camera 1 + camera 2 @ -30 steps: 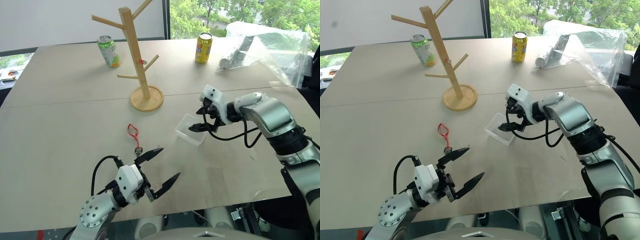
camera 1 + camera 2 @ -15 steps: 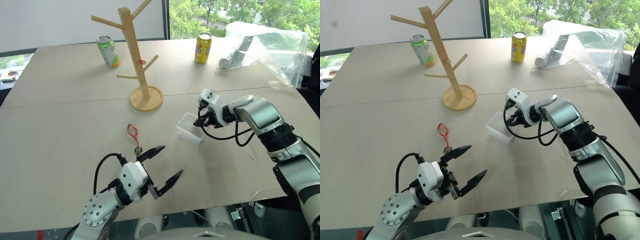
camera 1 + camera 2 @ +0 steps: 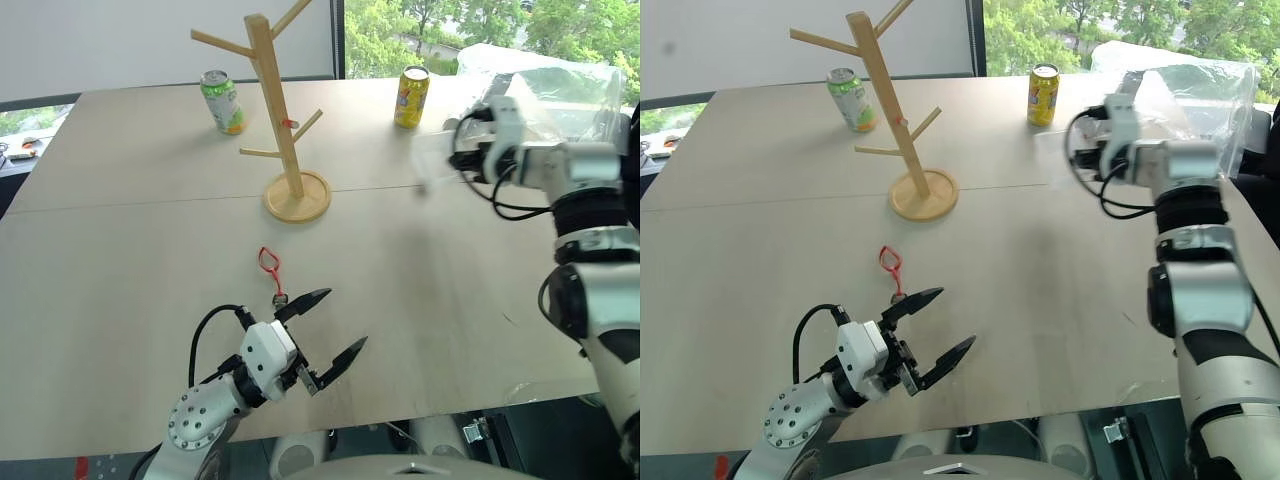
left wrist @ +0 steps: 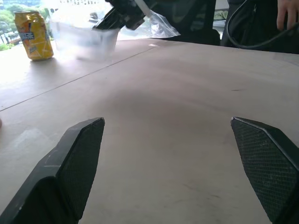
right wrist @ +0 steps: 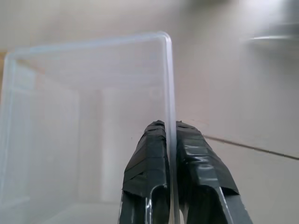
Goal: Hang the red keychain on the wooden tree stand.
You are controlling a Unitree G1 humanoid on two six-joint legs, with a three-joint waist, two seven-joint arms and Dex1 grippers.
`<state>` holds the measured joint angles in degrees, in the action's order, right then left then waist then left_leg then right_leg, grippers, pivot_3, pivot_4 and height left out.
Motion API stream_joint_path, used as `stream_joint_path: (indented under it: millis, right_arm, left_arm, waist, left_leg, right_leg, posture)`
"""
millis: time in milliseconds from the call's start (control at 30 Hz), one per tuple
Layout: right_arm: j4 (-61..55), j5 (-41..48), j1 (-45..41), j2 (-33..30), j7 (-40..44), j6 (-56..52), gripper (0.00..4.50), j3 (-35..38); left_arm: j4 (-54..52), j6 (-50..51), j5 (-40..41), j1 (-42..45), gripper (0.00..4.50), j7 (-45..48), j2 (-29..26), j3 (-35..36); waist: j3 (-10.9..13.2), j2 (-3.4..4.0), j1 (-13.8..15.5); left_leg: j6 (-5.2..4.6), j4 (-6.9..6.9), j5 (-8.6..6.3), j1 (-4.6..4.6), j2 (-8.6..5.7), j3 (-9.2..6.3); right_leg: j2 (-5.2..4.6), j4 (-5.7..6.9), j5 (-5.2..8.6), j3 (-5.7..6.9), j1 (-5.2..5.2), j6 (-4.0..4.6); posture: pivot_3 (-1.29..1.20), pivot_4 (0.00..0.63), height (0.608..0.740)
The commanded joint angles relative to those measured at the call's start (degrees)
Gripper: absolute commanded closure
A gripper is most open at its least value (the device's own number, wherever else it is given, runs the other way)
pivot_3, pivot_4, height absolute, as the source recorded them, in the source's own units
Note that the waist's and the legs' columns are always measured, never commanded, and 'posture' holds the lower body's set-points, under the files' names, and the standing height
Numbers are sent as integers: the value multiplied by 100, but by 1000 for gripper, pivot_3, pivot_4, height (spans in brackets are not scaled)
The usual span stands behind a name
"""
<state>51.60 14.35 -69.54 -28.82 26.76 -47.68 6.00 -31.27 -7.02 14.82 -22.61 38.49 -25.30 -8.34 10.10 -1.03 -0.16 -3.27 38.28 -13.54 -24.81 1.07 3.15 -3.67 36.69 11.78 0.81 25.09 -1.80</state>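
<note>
So far: nothing of the hanging is done; the keychain is not on the stand.
Keychain (image 3: 269,264): lies flat on the table (image 3: 120,260), red loop toward the stand, dark key toward the robot, touched by neither gripper.
Stand (image 3: 282,120): upright farther back on the table, well apart from the keychain; none of its pegs carries a red loop. A tiny red mark sits on the pole near the right-hand peg, which is not the keychain.
Left gripper (image 3: 326,330): jaws spread wide and empty, low over the table just beside the key end and nearer the robot; its wrist view shows bare tabletop between the fingers (image 4: 79,158).
Right gripper (image 3: 462,152): raised at the far right near the plastic bag (image 3: 560,85), fingertips (image 5: 187,154) pinched shut on the thin wall of a clear box (image 5: 70,116); the box is up off the table.
Cans: a green can (image 3: 222,101) behind the stand to its left, a yellow can (image 3: 410,96) to its right, both away from the path between keychain and stand.
Done: at best the clearing of the box from the work area, by the look of it.
Left: pick up the keychain by its loop, carry it to the stand, slip the loop over a peg, let go.
Likely hand: the left, being open and closest.
Risk: the loop is thin and lies flat, so a grip may slide off.
</note>
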Motion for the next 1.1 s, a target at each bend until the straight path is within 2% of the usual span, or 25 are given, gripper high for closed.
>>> stream_joint_path:
  millis: [33,200,467,500,567,700,767,900,967,1000,1100]
  right_arm:
    - [1219,37,-332,-474,-869,764,4484,746]
    - [2036,246,-361,-886,-1684,1249,4484,1488]
    - [2213,354,-274,-992,-2034,1278,4484,1946]
    - [2212,355,-268,-991,-2038,1271,3775,1967]
    - [2212,383,-251,-999,-2067,1259,3024,2038]
    - [2197,371,-244,-1028,-2084,1250,1133,2093]
    - [2135,272,-273,-1109,-2071,1335,43,2004]
    - [1924,92,-435,-1215,-1769,1502,11,1773]
    - [1611,50,-572,-1241,-1121,1522,11,1546]
    - [1299,64,-563,-1236,-542,1370,11,1346]
    - [-18,208,29,-1142,928,1159,11,799]
  left_arm:
    - [32,-199,9,34,0,-1,48,-6]
    - [84,-142,4,214,0,-10,77,-57]
    - [46,-47,74,296,0,34,14,-14]
    - [53,-42,88,307,0,42,3,-2]
    - [63,-25,104,337,0,49,-9,6]
    - [66,-12,126,354,0,63,-30,15]
    - [91,-18,125,359,0,67,-31,12]
    - [112,-45,136,321,0,62,-38,63]
    - [118,-32,170,278,0,-12,7,131]
    - [126,-10,159,278,0,-92,51,164]
    - [74,250,167,363,0,-481,252,291]
  waist:
    - [0,0,-13]
    - [0,4,-111]
    - [-1,5,-195]
    - [-1,5,-194]
    - [-1,5,-191]
    - [-1,5,-186]
    - [-1,5,-183]
    - [-1,6,-178]
    - [0,9,-190]
    - [3,15,-205]
    - [1,23,-216]
  left_leg:
    - [0,-2,0,1,-1,6]
    - [-1,-5,0,13,13,34]
    - [-2,-7,0,16,23,44]
    - [-2,-7,0,15,23,45]
    - [-2,-7,0,15,23,47]
    - [-2,-7,0,15,23,47]
    - [-2,-7,0,16,23,48]
    - [-2,-7,0,15,22,49]
    - [-2,-7,-1,16,22,51]
    - [-3,-7,-1,15,23,56]
    - [-3,-8,-1,16,28,64]
  right_leg:
    - [0,0,0,-4,0,0]
    - [16,7,-15,-31,5,-26]
    - [36,8,-18,-56,9,-31]
    - [36,7,-19,-57,9,-32]
    - [36,6,-20,-59,9,-34]
    - [36,6,-20,-61,10,-35]
    - [36,6,-20,-62,10,-35]
    - [35,6,-21,-62,10,-35]
    - [35,6,-21,-64,12,-35]
    - [35,7,-21,-68,17,-36]
    - [42,11,-22,-77,24,-37]
  posture:
    - [0,150,740]
    - [0,150,740]
    - [0,150,740]
    - [0,150,740]
    - [0,150,740]
    - [0,150,740]
    - [0,150,740]
    - [0,150,740]
    - [0,150,740]
    - [0,150,740]
    - [0,150,740]
